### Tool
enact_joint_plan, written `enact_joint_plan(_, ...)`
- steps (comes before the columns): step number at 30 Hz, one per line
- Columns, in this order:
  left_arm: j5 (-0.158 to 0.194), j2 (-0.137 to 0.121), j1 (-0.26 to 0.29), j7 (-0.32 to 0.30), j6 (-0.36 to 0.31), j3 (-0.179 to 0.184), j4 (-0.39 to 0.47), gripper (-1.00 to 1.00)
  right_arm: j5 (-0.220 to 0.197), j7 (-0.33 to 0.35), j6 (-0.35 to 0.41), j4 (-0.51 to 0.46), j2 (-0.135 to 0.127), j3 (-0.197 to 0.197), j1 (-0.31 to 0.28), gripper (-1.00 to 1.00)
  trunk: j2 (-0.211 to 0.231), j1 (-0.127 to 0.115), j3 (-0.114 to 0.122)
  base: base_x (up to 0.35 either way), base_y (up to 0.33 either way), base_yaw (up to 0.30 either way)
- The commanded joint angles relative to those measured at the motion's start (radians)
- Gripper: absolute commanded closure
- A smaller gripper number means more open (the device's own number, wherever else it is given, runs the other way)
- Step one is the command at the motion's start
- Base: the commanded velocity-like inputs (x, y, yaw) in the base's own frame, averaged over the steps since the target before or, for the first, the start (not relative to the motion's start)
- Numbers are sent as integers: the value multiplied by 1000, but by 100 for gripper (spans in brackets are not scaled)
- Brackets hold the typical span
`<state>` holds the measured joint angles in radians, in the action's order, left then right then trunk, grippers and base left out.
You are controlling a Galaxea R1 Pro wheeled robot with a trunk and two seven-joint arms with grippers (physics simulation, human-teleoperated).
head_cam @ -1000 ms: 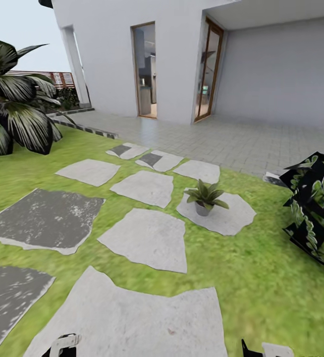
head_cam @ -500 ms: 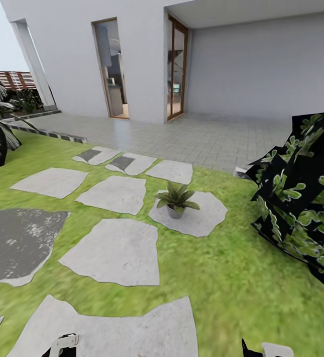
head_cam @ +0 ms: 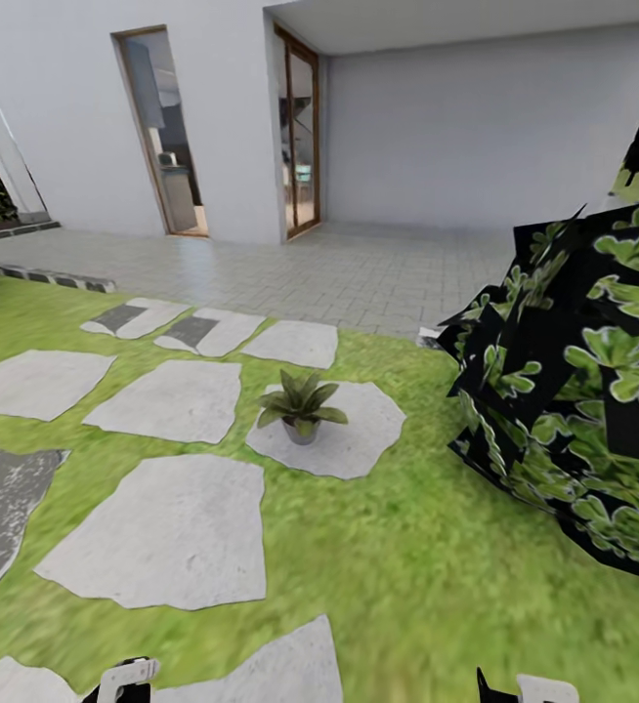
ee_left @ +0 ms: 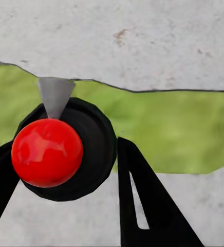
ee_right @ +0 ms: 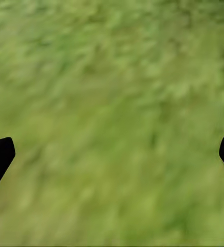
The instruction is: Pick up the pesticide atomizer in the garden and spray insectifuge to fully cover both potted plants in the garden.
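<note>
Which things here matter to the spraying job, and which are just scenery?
Job: pesticide atomizer in the left claw; potted plant; garden lawn.
Scenery: dark leafy bush; stone slabs; house doorway.

We see the right gripper [ee_right: 112,154] w/ fingertips cut off at both frame edges, grass [ee_right: 112,103] below blurred; dark leafy shrub [head_cam: 574,420] cropped by the head view's right edge.

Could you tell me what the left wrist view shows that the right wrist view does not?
The left wrist view has the left gripper shut on a black atomizer with a red ball top, over grey stone slabs. The right wrist view has the right gripper open and holding nothing. Both look down on green lawn.
</note>
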<state>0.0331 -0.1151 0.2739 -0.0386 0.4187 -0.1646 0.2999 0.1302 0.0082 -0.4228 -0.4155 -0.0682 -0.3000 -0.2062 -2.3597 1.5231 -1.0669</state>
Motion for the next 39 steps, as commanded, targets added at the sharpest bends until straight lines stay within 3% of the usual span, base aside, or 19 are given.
enact_joint_plan(1, 4, 0, 1, -4, 3, -3, -1, 100, 11, 1, -4, 1, 1, -7, -1, -100, 0, 0, -1, 240, -102, -28)
enact_joint_plan(10, 4, 0, 1, -4, 3, -3, -1, 100, 21, 2, -4, 1, 0, -7, -1, -100, 0, 0, -1, 240, -38, -6)
enact_joint_plan(13, 4, 0, 1, -4, 3, -3, -1, 100, 78, 0, -4, 1, 0, -7, -1, -100, 0, 0, -1, 241, -1, 0)
enact_joint_plan(28, 4, 0, 1, -4, 3, -3, -14, 100, 81, -1, -5, 0, 1, -7, -1, -100, 0, 0, 0, 241, 0, 0)
enact_joint_plan(39, 4, 0, 1, -4, 3, -3, -15, 100, 81, 1, -5, 0, 1, -7, -1, -100, 0, 0, 15, 241, 0, 0)
